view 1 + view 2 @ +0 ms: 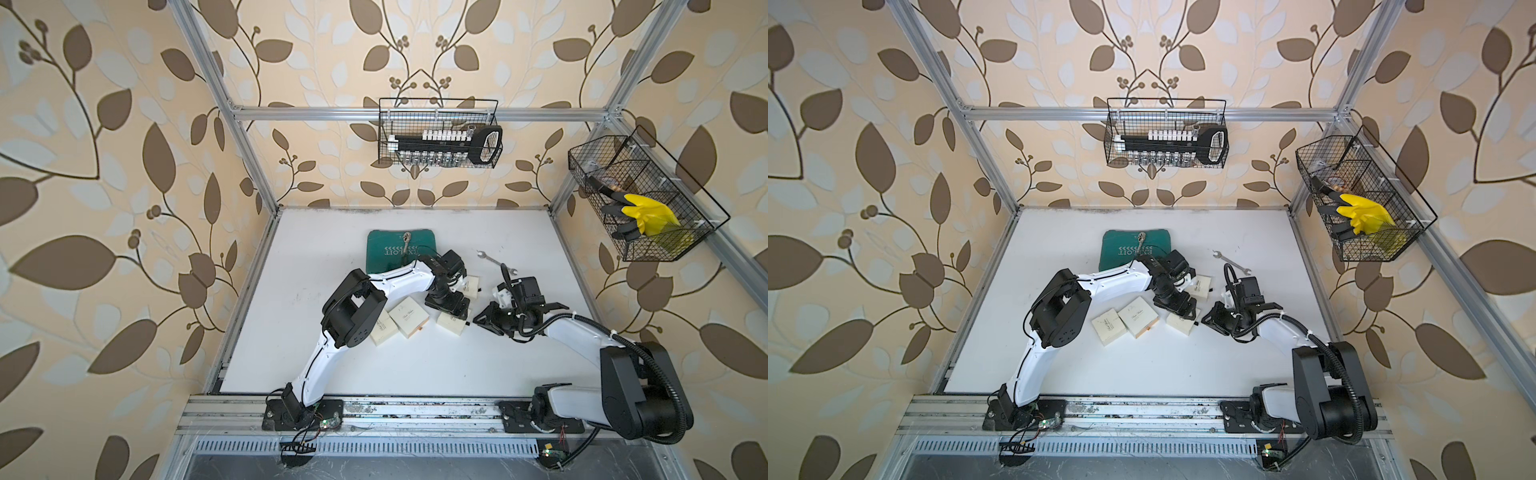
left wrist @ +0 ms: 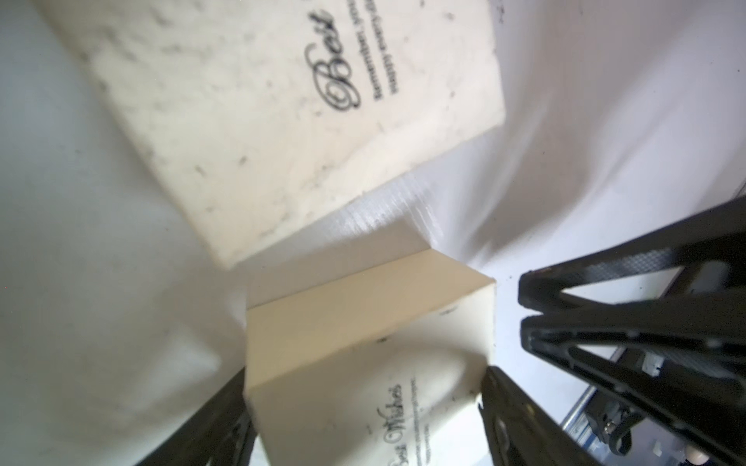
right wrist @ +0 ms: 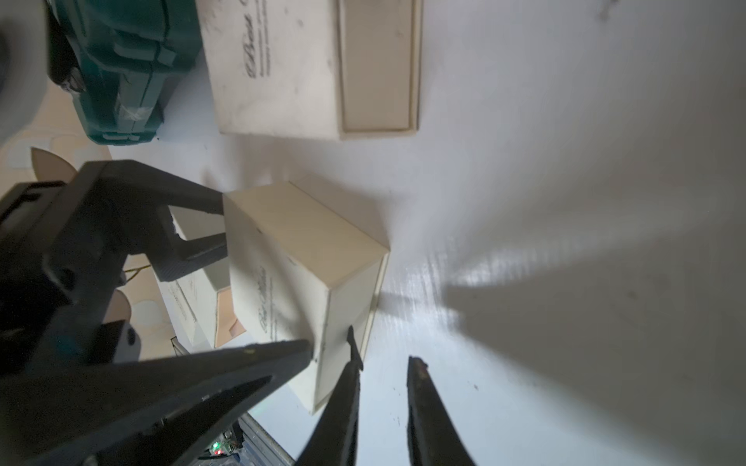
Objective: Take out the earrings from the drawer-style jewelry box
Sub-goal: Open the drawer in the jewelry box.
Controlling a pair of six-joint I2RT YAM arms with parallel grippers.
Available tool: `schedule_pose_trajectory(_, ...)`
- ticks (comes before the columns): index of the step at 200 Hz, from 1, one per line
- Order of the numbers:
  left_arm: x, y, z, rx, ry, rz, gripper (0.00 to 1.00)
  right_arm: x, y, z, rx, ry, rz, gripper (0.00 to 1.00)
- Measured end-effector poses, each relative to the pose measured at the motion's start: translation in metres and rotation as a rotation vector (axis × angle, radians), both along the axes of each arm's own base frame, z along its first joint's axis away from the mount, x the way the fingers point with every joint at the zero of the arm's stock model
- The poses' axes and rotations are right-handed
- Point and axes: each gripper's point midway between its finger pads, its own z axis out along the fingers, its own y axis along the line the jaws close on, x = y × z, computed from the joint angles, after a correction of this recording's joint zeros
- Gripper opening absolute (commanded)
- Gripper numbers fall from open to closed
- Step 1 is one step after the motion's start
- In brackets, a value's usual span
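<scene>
**Jewelry Box Being Clamped by Left Jaws; Right Jaws Being Presented at the Drawer End**

The white tabletop (image 1: 291, 340) is being occupied by both arms, a green case (image 1: 390, 251) at the rear and four cream boxes near the middle.

The jewelry box (image 3: 282, 250) nearest the right arm is being gripped by the left gripper (image 2: 365, 375). Its jaws are being spread wide and pressed against two opposite sides of the box. The right gripper (image 3: 383, 361) is being positioned just beside the drawer end of the same box. Its jaws are being held narrowly apart, with nothing seen between them.

A second box (image 3: 278, 68), beyond the gripped one, is being displayed with its drawer (image 3: 379, 68) closed. A third box (image 1: 1139, 322) and a fourth box (image 1: 1109, 332) are being left just beside each other, near the left arm.

An open-ended wrench (image 1: 496, 262) is being left flat on the tabletop behind the right gripper, and a ratchet (image 1: 406, 237) is being carried on the case.

A small black pull tab (image 3: 352, 343) on the gripped box is being neared by one right fingertip; contact cannot be confirmed.

The earrings cannot be made out in any view. The gripped box's drawer appears closed, so its contents are being hidden.
</scene>
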Motion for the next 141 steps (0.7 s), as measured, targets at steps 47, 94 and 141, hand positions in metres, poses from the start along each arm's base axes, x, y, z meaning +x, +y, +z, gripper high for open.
schedule_pose_trajectory(47, -0.001, 0.0, 0.001, -0.017, 0.016, 0.005, 0.86, 0.0, 0.01, 0.004, 0.034, -0.015, 0.026, 0.22)
schedule_pose_trajectory(94, -0.001, 0.0, 0.001, -0.023, 0.02, 0.003, 0.86, -0.001, 0.014, 0.001, 0.042, -0.007, 0.041, 0.22)
schedule_pose_trajectory(141, -0.002, -0.001, 0.002, -0.029, 0.023, 0.0, 0.86, -0.004, 0.018, -0.01, 0.05, 0.037, 0.051, 0.21)
